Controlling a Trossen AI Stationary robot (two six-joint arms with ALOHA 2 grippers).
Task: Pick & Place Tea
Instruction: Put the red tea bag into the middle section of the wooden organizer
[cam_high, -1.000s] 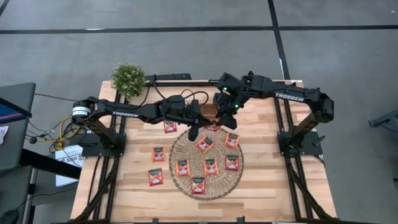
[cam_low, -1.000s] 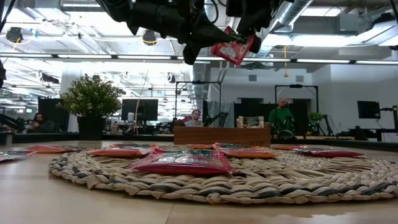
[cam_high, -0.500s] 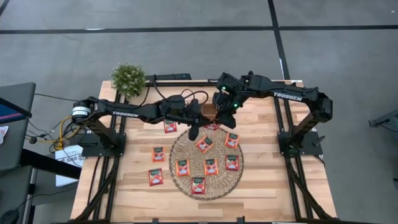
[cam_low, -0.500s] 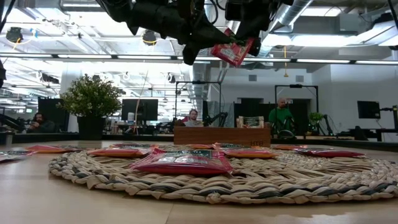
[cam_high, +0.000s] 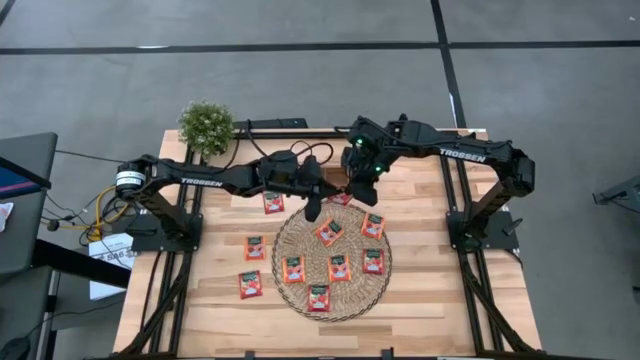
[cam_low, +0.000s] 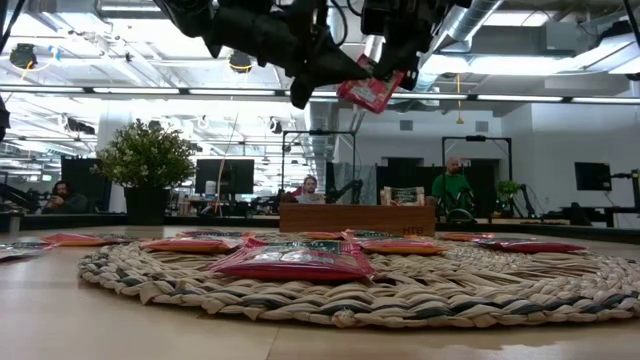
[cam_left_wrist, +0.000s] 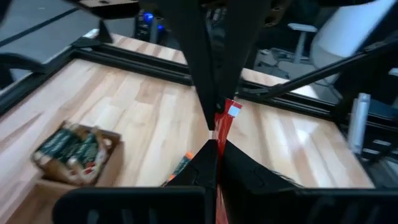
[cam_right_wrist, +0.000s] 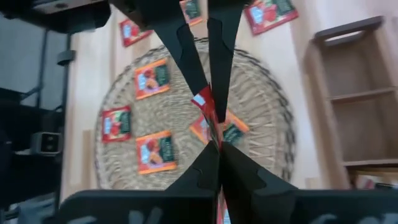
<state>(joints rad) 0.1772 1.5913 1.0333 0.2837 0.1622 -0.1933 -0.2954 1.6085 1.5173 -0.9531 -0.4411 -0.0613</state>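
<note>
A red tea sachet (cam_low: 369, 90) hangs in the air over the far edge of the round woven mat (cam_high: 300, 245), between my two grippers. My left gripper (cam_high: 316, 203) comes at it from the table's left and is shut on it. My right gripper (cam_high: 353, 190) comes from the far right and is also shut on it. Several more tea sachets (cam_high: 339, 267) lie flat on the mat. Three others (cam_high: 254, 247) lie on the table to its left. My left gripper pinches one edge of the sachet (cam_left_wrist: 219, 138) between its two fingers, slanting down from the table's left. The sachet is clear of the mat and tilted. My right gripper pinches the opposite edge (cam_right_wrist: 214, 138) between its fingertips, coming from the far right. The sachet spans the gap between the two grippers.
A wooden tray with compartments (cam_low: 357, 217) stands just beyond the mat's far edge, with packets in one compartment (cam_left_wrist: 73, 148). A small potted plant (cam_high: 206, 125) is at the far left corner. The arms' frames run along both table sides.
My right gripper has shut on the free edge of the sachet that my left gripper holds. The sachet has tipped a little and stays lifted above the mat. Both arms have stayed nearly in place.
</note>
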